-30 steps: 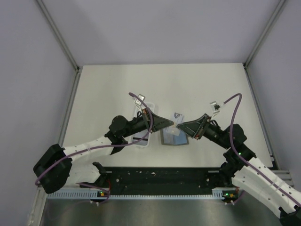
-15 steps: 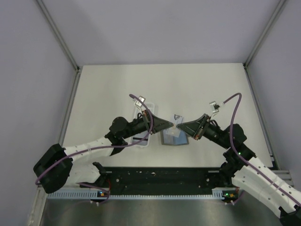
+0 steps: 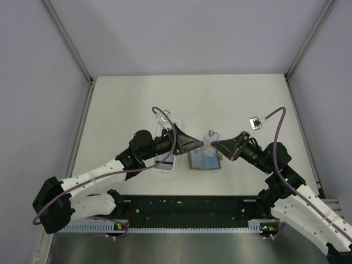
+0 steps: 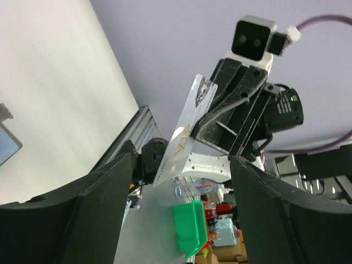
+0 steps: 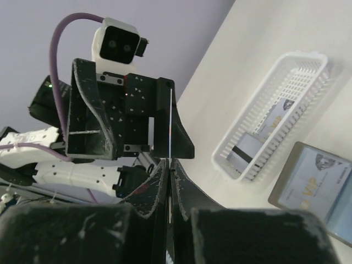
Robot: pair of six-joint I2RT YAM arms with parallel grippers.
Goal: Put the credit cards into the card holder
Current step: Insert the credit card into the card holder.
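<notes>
One silvery credit card (image 3: 209,137) hangs in the air above the card holder (image 3: 204,160), which lies open on the table. My right gripper (image 3: 214,144) is shut on this card; in the right wrist view the card (image 5: 171,124) stands edge-on out of the right gripper (image 5: 169,162). My left gripper (image 3: 199,145) faces it, open, with its fingers to either side of the card (image 4: 190,129) and not touching it. The card holder (image 5: 336,212) has a card (image 5: 307,182) lying in it. More credit cards (image 5: 273,118) lie in the white tray (image 5: 258,164).
The long white tray (image 3: 165,163) sits left of the card holder, partly under my left arm. Metal frame rails (image 3: 82,124) border the table on both sides. A black rail (image 3: 187,209) runs along the near edge between the arm bases.
The left gripper, shut on the card a second ago, has opened and let it go. The right gripper has closed on the card. The left arm's base link has swung lower.
</notes>
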